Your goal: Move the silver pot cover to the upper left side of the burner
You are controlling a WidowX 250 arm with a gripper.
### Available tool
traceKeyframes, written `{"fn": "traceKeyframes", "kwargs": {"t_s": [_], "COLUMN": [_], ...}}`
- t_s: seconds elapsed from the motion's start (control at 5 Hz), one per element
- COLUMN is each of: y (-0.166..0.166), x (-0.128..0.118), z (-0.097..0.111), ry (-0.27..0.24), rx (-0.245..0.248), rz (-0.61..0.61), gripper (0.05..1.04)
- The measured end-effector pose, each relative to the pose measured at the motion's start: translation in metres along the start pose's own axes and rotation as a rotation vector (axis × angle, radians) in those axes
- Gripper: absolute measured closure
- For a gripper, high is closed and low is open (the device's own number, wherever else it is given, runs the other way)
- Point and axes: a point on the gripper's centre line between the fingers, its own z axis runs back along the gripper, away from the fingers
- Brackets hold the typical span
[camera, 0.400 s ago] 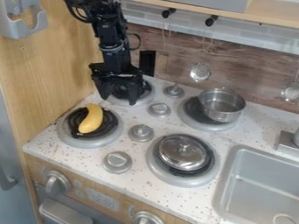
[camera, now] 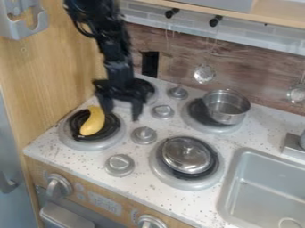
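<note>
Gripper (camera: 121,111) hangs just right of the banana (camera: 93,121) — fingers spread wide. Silver pot cover (camera: 186,155) found on a burner (camera: 159,172), right of the banana and nearer the front.

The lid (camera: 186,155) at 5 o'clock is shiny silver, above a black burner coil with a grey ring (camera: 161,178). Yellow marks the banana (camera: 92,121) at 9 o'clock. White with dark speckles: the counter (camera: 134,189). Its 4 knobs (camera: 162,112) are grey. At 2 o'clock, the wall panel (camera: 256,78) has brown wood grain; at 1 o'clock, pale grey tiles (camera: 196,26) form a brick pattern.
</note>
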Motion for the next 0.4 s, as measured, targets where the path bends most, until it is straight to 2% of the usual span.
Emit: {"fn": "traceKeyframes", "kwargs": {"t_s": [0.2,0.4], "y": [-0.050,-0.073], "x": [0.005,0.005], "z": [-0.006,-0.009], "ry": [-0.015,-0.030], "rx": [-0.007,0.001], "rz": [-0.139,-0.217], "gripper": [0.085,0.085]}}
